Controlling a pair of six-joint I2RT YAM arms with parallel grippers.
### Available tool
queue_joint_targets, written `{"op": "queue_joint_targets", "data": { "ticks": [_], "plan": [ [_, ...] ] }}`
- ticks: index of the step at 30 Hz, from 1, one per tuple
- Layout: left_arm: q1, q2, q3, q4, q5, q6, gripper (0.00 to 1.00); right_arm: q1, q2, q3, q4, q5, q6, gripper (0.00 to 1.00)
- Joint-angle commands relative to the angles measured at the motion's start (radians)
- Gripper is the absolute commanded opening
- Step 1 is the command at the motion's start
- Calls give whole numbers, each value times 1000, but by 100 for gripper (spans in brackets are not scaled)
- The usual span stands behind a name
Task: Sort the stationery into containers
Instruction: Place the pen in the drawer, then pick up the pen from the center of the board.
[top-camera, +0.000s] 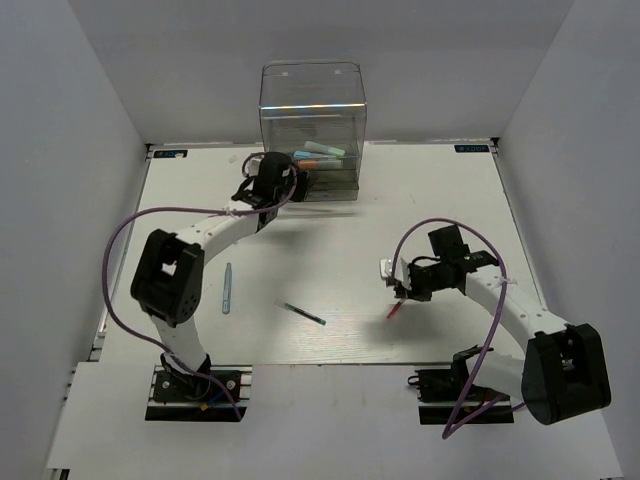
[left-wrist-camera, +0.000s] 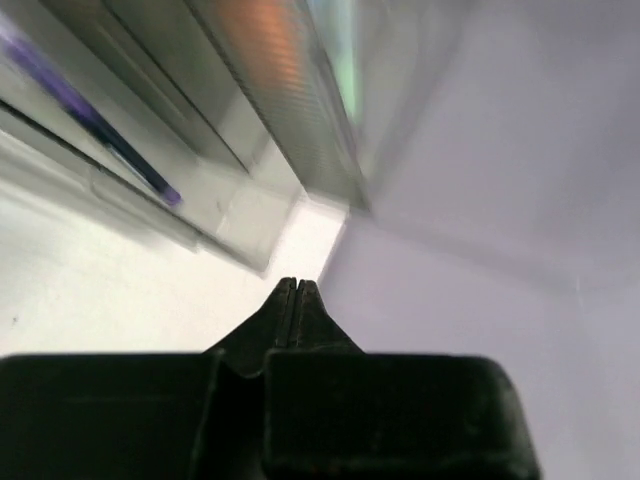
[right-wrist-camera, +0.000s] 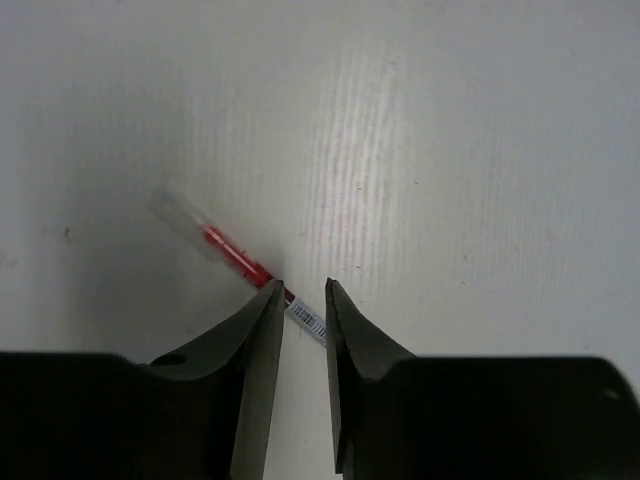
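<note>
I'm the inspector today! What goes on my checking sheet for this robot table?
Surface: white table, no spills seen.
Job's things: clear drawer cabinet at the far edge, one drawer pulled out with several pens inside. A light blue pen and a dark pen lie loose on the table. A red pen is at the right gripper.
Clutter: nothing seen.
Grippers: left gripper by the open drawer, jaws shut, empty. Right gripper jaws are above the red pen, not yet around it.
Cables: a purple cable loops off each arm.
Surroundings: plain pale walls on three sides.
</note>
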Motion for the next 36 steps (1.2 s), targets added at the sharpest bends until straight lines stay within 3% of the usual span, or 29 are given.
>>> {"op": "queue_joint_targets", "data": {
  "ticks": [1,2,4,5,6,9,14,18,23,28,30,32,36],
  "plan": [
    [14,-143,-157,247,228,205,0,-1,17,-4,-234,-60,-421,32],
    [14,-164,-193,360,262,280,1,3,22,-18,-249,-28,-450,40],
    [14,-212,-228,389,358,390,10,3,28,-32,-245,5,-520,50],
    [14,-212,-200,267,380,499,15,3,30,-41,-233,17,-529,53],
    [3,-222,-168,172,380,562,26,5,31,-54,-222,37,-551,54],
    [-9,-223,-84,-123,369,756,36,6,56,-68,-180,83,-586,60],
    [-20,-359,-187,-344,263,981,39,9,189,-7,-183,111,-603,60],
    [-20,-454,-290,-396,233,1139,44,16,249,53,-194,134,-618,61],
    [-20,-593,-443,-375,328,1299,47,25,301,79,-208,174,-661,61],
    [-20,-609,-483,-380,431,1359,47,40,386,122,-272,224,-665,46],
    [-20,-571,-473,-404,455,1350,47,43,418,136,-298,229,-651,29],
    [-20,-545,-447,-452,443,1299,47,46,430,157,-315,227,-635,14],
    [-20,-523,-456,-481,370,1132,47,49,433,191,-323,189,-579,0]
  ]
}}
